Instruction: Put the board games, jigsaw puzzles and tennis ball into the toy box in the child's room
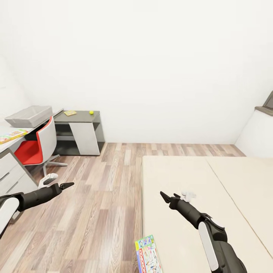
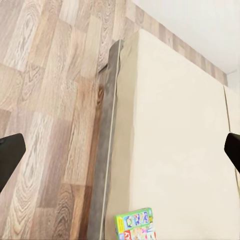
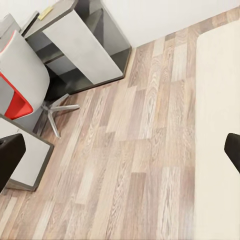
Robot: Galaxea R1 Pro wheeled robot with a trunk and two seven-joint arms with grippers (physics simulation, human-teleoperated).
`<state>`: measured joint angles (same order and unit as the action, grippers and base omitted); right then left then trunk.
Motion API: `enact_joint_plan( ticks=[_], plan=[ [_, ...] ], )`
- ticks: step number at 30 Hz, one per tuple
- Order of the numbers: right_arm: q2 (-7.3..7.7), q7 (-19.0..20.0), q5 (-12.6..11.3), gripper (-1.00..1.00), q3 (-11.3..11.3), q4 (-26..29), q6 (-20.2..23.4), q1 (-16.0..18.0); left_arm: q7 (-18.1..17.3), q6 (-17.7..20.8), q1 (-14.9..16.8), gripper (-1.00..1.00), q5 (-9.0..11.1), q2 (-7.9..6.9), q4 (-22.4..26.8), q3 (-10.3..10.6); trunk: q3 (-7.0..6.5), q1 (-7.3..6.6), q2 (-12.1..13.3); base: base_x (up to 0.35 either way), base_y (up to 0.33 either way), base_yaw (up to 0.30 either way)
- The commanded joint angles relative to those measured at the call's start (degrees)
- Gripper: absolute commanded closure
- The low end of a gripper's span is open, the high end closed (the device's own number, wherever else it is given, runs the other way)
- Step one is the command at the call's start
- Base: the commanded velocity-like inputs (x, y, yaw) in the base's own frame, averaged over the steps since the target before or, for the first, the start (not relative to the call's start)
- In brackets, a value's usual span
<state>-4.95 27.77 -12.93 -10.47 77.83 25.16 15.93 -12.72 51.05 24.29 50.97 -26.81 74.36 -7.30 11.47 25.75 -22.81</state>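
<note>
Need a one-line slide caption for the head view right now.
Both grippers, left and right, open and empty; a board game lies at the bed's near edge.

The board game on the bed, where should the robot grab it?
Probably by its long edge nearest the floor. The board game lies flat at the bed's edge, a thin box, so fingers could pinch top and bottom from the floor side. The right gripper is nearest; both grippers hold nothing.

Bed (image 1: 197, 182) at right with a board game (image 1: 148, 254) on its near left edge, toy box (image 1: 29, 116) on desk at left, tennis ball (image 1: 91, 112) on corner table behind chair (image 1: 38, 146)
</note>
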Motion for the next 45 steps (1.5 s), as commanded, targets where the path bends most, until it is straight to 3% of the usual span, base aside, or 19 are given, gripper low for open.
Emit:
enact_joint_plan(
  ticks=[1,45],
  plan=[
    [-0.06,0.18,-0.43,-1.0,-0.17,0.04,0.5,0.06,-0.37,0.28,0.05,-1.0,-0.28,0.0,0.0,-0.11,0.02,0.04,-0.11,0.0,0.0,0.0],
    [-0.15,0.09,-0.42,-1.0,-0.08,-0.04,0.5,0.06,-0.37,0.36,0.05,-1.0,-0.26,-0.09,0.1,-0.17,-4.05,0.04,-0.11,0.0,0.0,0.0]
  ],
)
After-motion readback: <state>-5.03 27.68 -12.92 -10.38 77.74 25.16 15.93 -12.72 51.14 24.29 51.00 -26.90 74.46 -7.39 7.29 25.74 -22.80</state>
